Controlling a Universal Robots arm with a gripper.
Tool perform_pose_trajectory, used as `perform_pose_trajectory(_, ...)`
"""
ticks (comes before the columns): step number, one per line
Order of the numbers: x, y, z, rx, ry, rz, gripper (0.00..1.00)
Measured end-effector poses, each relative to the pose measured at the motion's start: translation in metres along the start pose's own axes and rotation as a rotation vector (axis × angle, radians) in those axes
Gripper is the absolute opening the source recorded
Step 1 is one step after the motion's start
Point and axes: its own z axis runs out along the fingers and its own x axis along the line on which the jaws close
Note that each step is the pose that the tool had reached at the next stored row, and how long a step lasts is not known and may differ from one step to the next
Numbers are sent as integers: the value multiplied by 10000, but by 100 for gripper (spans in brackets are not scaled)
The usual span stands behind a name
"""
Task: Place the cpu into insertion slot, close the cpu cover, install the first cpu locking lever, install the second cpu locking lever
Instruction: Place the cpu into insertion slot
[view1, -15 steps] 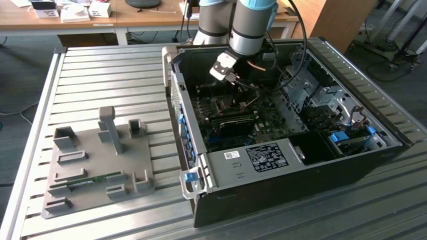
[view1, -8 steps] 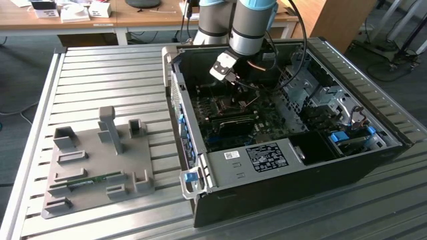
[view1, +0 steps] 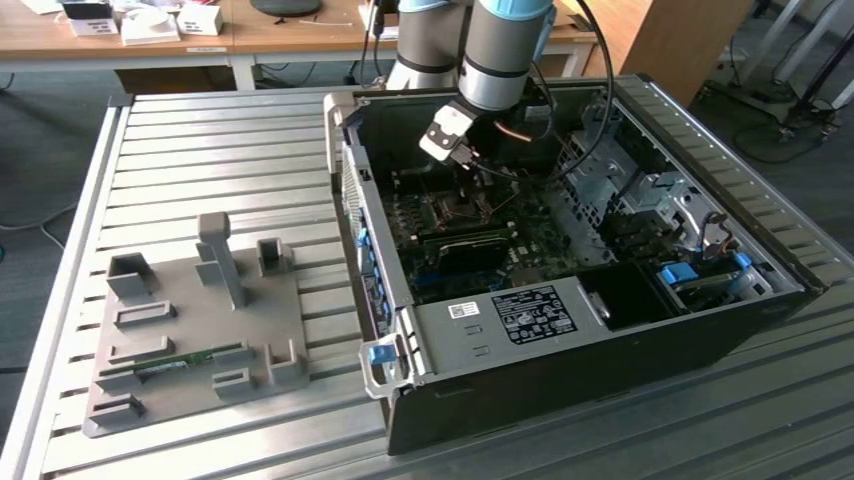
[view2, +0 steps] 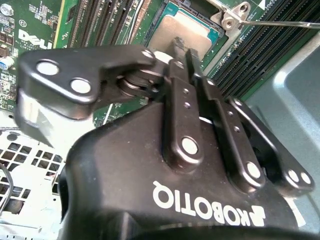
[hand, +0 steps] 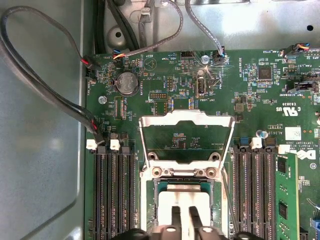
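Exterior view: the gripper (view1: 462, 150) reaches down into the case (view1: 574, 370). Second wrist view: fingers still slightly apart, it sits directly over the cpu (view2: 192, 24), seated flat on the board (view2: 35, 20). First wrist view: the cover (hand: 186, 118) lies open just beyond the cpu.

Covering half the cpu (hand: 186, 194) beneath the gripper (hand: 185, 212) in the first wrist view; running off the edge behind the fingertips (hand: 176, 217) in both wrist views; losing the cpu under the gripper, too small, in the exterior view.
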Motion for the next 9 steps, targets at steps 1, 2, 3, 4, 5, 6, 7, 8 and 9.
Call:
perform_pose_trajectory(1,0,0,0,0,0,0,17)
perform_pose_trajectory(2,0,0,0,-1,0,1,11)
perform_pose_trajectory(3,0,0,0,0,-1,1,11)
perform_pose_trajectory(4,0,0,0,-1,0,0,11)
perform_pose_trajectory(5,0,0,0,0,-1,1,11)
perform_pose_trajectory(6,0,0,0,-1,-1,1,11)
perform_pose_trajectory(7,0,0,0,0,-1,1,11)
perform_pose_trajectory(8,0,0,0,0,-2,1,11)
perform_pose_trajectory(9,0,-1,3,0,3,-10,11)
